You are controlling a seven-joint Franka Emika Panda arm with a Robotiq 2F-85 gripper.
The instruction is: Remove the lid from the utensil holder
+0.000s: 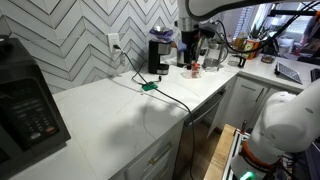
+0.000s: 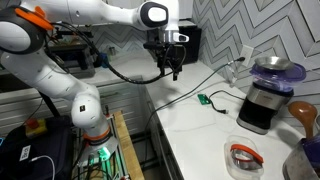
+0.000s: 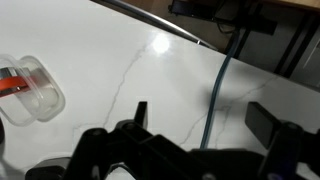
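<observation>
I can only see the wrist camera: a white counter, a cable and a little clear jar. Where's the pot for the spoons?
Observer: The pot is at the edge of an exterior view, just past your jar, with a wooden spoon sticking up.
Operator: Is anything big near it?
Observer: Yes, a black coffee machine stands behind the jar, by the wall.
Operator: Is my pincer close to the pot?
Observer: No. The pincer hangs in the air over the counter, well apart from the pot and touching nothing.
</observation>
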